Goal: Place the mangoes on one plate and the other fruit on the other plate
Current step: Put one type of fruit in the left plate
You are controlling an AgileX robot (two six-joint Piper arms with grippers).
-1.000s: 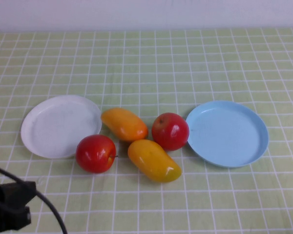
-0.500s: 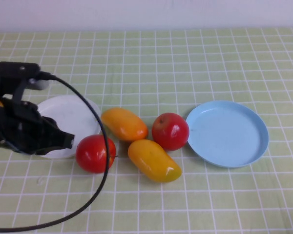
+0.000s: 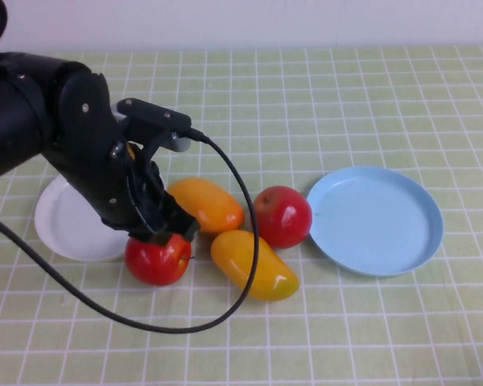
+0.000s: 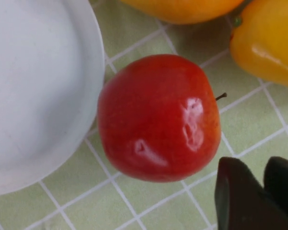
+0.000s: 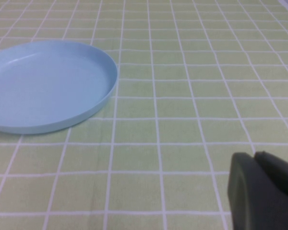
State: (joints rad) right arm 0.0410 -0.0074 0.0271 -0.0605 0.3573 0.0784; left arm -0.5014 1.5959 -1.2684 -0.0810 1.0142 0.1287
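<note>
left claw (image 4: 257, 191) hovers over the near apple (image 3: 158, 259) beside the white plate (image 3: 64, 225), fingers nearly together, empty; mangoes (image 3: 253, 264) and second apple (image 3: 282, 215) crowd beside; blue plate (image 3: 376, 220) on the green-checked bench (image 3: 346, 96); right claw (image 5: 264, 191) shut, low over the bench.

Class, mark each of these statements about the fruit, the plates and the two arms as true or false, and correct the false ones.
1. The round light blue plate holds no fruit. True.
2. Both oblong yellow-orange mangoes lie on the round white plate. False: they lie on the checked cloth between the plates.
3. The left gripper is just above the round red apple beside the white plate. True.
4. The right gripper holds the other red apple. False: its jaws are shut, holding nothing, near the blue plate.
</note>
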